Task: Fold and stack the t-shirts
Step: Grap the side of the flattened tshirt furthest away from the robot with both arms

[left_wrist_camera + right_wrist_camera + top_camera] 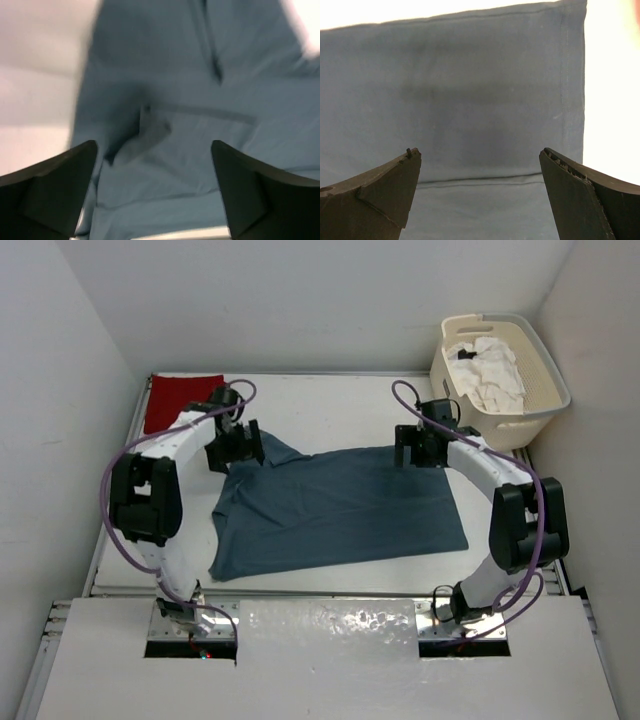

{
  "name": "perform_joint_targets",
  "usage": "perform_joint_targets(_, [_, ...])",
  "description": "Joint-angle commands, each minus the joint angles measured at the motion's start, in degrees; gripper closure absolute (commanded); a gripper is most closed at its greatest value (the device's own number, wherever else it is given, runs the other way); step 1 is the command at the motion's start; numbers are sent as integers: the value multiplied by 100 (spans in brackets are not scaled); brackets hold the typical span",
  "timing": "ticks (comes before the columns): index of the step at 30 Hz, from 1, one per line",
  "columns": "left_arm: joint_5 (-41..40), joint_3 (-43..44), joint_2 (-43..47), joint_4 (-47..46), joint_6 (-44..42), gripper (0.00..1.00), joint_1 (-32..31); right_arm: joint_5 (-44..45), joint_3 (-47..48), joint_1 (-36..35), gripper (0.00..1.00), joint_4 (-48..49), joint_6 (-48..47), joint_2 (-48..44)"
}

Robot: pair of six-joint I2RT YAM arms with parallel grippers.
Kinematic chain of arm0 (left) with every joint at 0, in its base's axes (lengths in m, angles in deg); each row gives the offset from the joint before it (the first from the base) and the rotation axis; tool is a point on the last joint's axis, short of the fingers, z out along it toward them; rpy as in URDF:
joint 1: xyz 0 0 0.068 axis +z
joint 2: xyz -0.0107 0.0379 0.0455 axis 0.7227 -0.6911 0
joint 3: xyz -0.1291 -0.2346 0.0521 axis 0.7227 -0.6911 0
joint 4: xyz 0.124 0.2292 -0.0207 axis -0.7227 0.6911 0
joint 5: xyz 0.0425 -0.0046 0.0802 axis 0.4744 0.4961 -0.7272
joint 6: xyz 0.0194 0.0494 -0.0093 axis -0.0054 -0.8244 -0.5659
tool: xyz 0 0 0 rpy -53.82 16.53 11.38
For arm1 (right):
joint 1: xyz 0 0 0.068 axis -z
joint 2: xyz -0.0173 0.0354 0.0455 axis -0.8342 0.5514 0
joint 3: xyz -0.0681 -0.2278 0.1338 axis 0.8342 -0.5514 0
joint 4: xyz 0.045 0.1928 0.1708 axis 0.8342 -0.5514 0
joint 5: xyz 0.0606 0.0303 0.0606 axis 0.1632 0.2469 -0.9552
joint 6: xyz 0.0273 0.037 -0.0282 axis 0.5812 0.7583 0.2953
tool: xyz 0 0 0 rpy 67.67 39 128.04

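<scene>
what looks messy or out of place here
The blue-grey shirt lies askew on the table, its left end bunched and creased by the left claw. The white shirt sits crumpled in the basket.

The left arm [150, 490] and the right arm [520, 515] each rise from their bases at the near edge, bow outward at the elbow and reach forward and inward. The left claw [237, 450] and the right claw [420, 448] both point downward, well apart from each other. In both wrist views the dark fingers stand spread wide, with nothing between them.
</scene>
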Motion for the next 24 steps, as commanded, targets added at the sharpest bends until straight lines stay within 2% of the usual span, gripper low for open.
perform_joint_targets(1, [34,-572,301,-29,-322,8,-185,-38,-65,-4,1,-90,-242,14])
perform_joint_targets(3, [-28,-783,275,-187,-340,22,-212,-12,-152,-4,1,-38,-260,5])
perform_joint_targets(5, [76,-758,118,-310,-375,31,-212,-29,-144,-4,1,-37,-268,13])
perform_joint_targets(6, [112,-662,47,-337,-366,41,-212,-273,-92,-22,1,6,-364,31])
perform_joint_targets(7, [51,-592,-6,-346,-314,46,-212,-432,-48,-100,1,76,-504,40])
perform_joint_targets(8, [-167,-504,-59,-303,-192,57,-212,-712,179,-414,1,25,-1019,136])
perform_joint_targets(11, [-187,-547,176,-555,-33,71,-212,-723,497,-1109,1,-178,-1350,416])
perform_joint_targets(13, [-396,-661,361,-679,90,76,-212,-1204,690,-1480,1,84,-957,567])
perform_joint_targets(16, [-714,-932,433,-741,292,90,-195,-1697,804,-1813,1,803,-368,803])
perform_joint_targets(19, [-819,-951,319,-436,607,98,-194,-1945,1076,-2121,1,1174,-59,1085])
perform_joint_targets(22, [-1223,-1153,529,-241,994,100,-194,-2078,1534,-2508,1,1359,248,1568])
perform_joint_targets(24, [-1478,-1329,722,-162,1136,97,-186,-2173,1718,-2658,2,1518,478,1944])
